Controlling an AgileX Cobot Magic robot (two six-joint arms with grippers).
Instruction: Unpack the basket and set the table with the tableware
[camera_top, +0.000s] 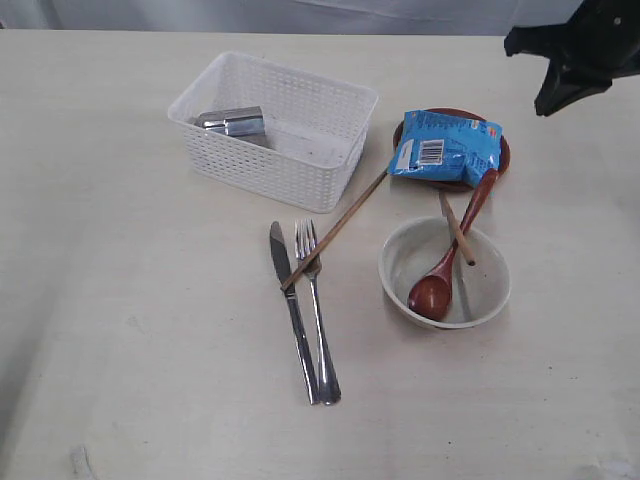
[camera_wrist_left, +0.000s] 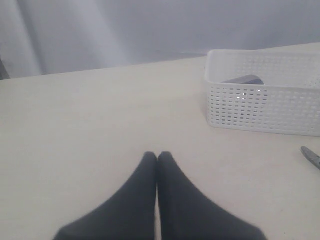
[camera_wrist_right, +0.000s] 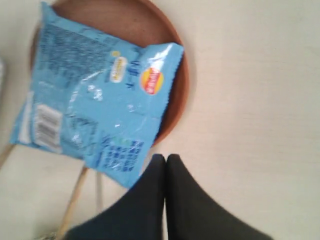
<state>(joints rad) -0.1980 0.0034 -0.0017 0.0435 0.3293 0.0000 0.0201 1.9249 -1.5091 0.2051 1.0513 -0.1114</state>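
The left gripper (camera_wrist_left: 157, 156) and right gripper (camera_wrist_right: 166, 158) are seen closed, empty. The cup (camera_top: 233, 122) is seen in the basket (camera_top: 270, 170). The knife (camera_top: 293, 312) and fork (camera_top: 317, 305) are laid on the table (camera_top: 120, 300).

One basket (camera_top: 270, 175), cup (camera_top: 233, 122), knife (camera_top: 292, 305), fork (camera_top: 317, 312), bowl (camera_top: 492, 300), spoon (camera_top: 432, 293), plate (camera_top: 504, 152), packet (camera_top: 445, 148); two chopsticks (camera_top: 335, 230) (camera_top: 457, 230).

a pale grey curtain (camera_wrist_left: 100, 35) hangs behind the cream table (camera_top: 100, 300); soft, even light.
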